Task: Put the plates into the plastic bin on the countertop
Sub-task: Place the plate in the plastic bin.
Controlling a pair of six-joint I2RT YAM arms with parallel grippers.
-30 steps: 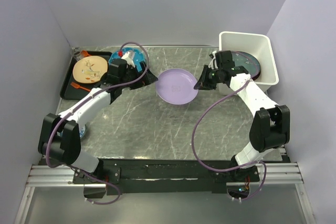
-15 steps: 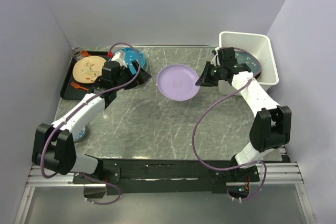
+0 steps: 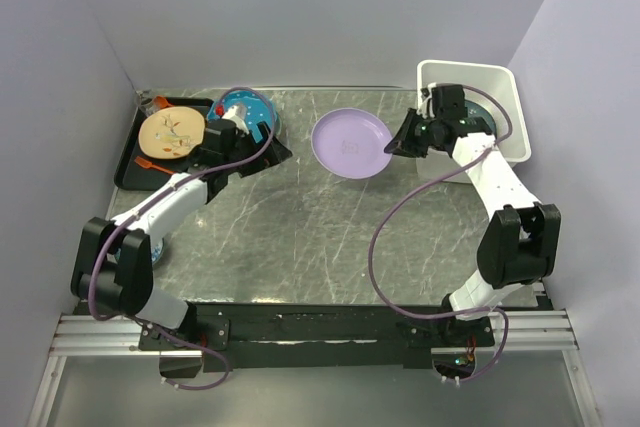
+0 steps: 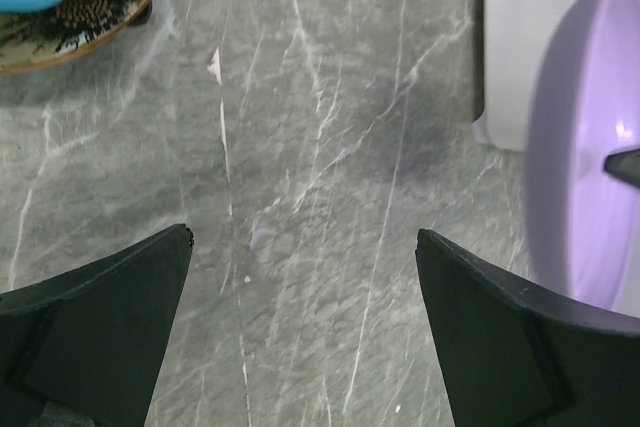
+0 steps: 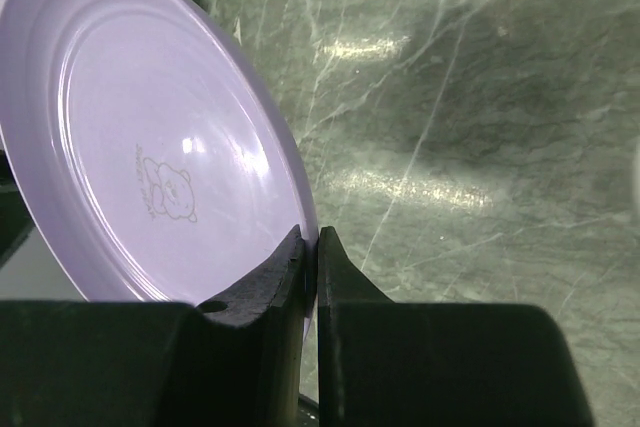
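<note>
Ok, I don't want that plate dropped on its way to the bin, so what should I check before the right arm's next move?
1. Right tool shut on the rim of the lavender plate: ok.
2. Plate lifted off the countertop: cannot tell; it is tilted.
3. Left tool open and apart from the plate: ok.
4. Plastic bin has room: ok; a dark plate shows inside, with wall above it.
5. Nothing between plate and bin except the right arm itself: ok.
</note>
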